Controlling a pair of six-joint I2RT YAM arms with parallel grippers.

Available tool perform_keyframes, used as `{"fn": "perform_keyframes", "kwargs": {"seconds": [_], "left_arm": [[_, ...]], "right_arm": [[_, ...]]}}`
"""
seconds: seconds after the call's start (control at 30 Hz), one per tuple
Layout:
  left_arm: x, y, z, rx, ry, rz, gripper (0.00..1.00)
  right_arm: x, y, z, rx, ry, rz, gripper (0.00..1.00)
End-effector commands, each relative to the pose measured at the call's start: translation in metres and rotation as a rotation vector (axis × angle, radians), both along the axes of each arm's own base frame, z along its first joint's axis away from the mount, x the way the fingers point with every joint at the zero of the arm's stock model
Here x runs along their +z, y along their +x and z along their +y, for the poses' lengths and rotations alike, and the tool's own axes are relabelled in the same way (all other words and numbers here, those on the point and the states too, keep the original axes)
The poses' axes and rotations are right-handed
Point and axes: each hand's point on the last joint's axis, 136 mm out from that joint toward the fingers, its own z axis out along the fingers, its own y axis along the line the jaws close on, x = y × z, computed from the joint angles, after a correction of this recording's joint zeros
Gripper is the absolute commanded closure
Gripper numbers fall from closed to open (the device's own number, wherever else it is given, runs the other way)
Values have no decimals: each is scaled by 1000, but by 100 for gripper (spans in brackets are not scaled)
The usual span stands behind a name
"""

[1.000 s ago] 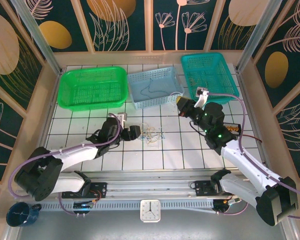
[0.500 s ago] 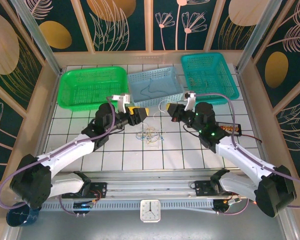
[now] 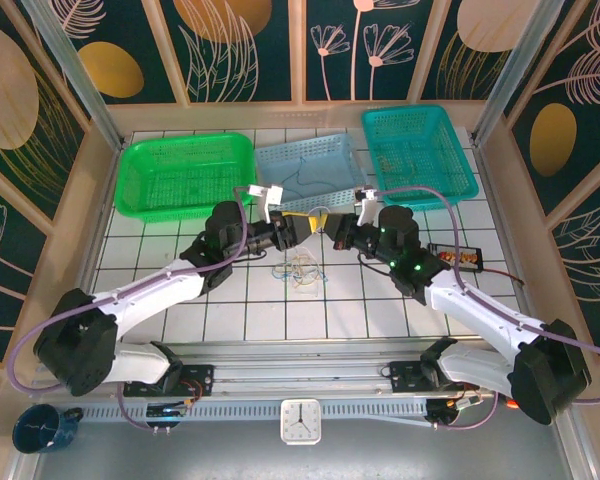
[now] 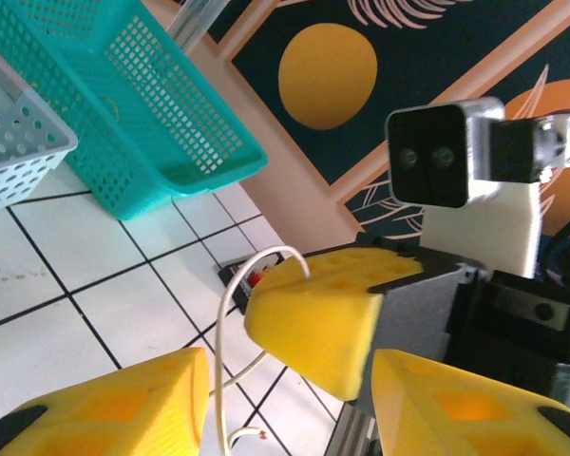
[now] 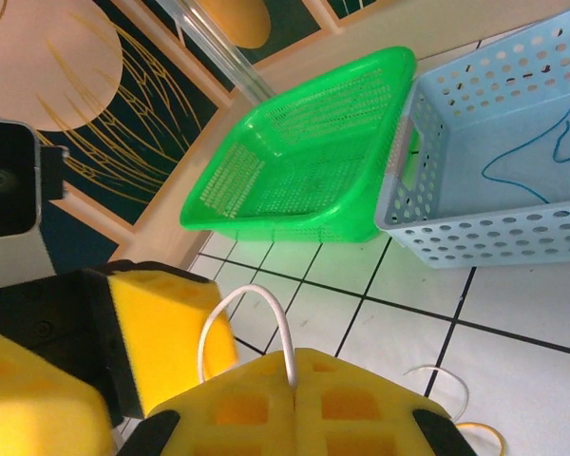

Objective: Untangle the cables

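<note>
Both arms have swung inward over the last half second. The gap we logged between them is gone, and the left pincer (image 3: 296, 228) and right pincer (image 3: 326, 224) now meet almost tip to tip, raised above the white-tiled surface (image 3: 360, 305).

Right pincer: clenched. Its wrist view shows the two yellow pads (image 5: 351, 408) pressed flat together. The whitish cable (image 5: 285, 342) comes out of the seam between them, arches upward, then bends down beside a yellow finger of the left pincer.

Left pincer: released. In its wrist view the fingers (image 4: 114, 404) are spread wide. The tip of the right pincer sits in the gap between them, and the whitish cable hangs down through that same gap. We cannot tell whether the cable touches either left finger.

Cable tangle (image 3: 298, 268): lies on the surface below the two pincers, just to their near side. We see thin loops of tan, whitish and blue.

Beyond the pincers:
- The light-blue basket (image 3: 332, 165) is directly behind them, with one blue cable (image 5: 518, 161) lying inside.
- The green basket (image 3: 180, 175) is beyond and to the left of the left pincer.
- The teal basket (image 3: 430, 135) is beyond and to the right of the right pincer.
</note>
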Motion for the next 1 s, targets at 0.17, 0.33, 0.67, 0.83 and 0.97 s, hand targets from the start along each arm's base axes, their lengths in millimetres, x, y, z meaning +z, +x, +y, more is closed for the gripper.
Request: {"fn": "perform_keyframes", "kwargs": {"seconds": [0.17, 0.33, 0.67, 0.83, 0.97], "left_arm": [[18, 6, -5, 5, -44, -58, 58], [19, 8, -7, 7, -49, -60, 73], [39, 8, -7, 6, -76, -92, 100], [72, 5, -6, -2, -115, -132, 100], [98, 4, -7, -12, -145, -156, 100]], "right_arm": [[29, -5, 6, 27, 36, -75, 100], [30, -6, 7, 32, 40, -75, 100], [24, -6, 6, 25, 21, -77, 92], [15, -4, -1, -7, 4, -98, 49], [7, -4, -4, -22, -8, -125, 38]]}}
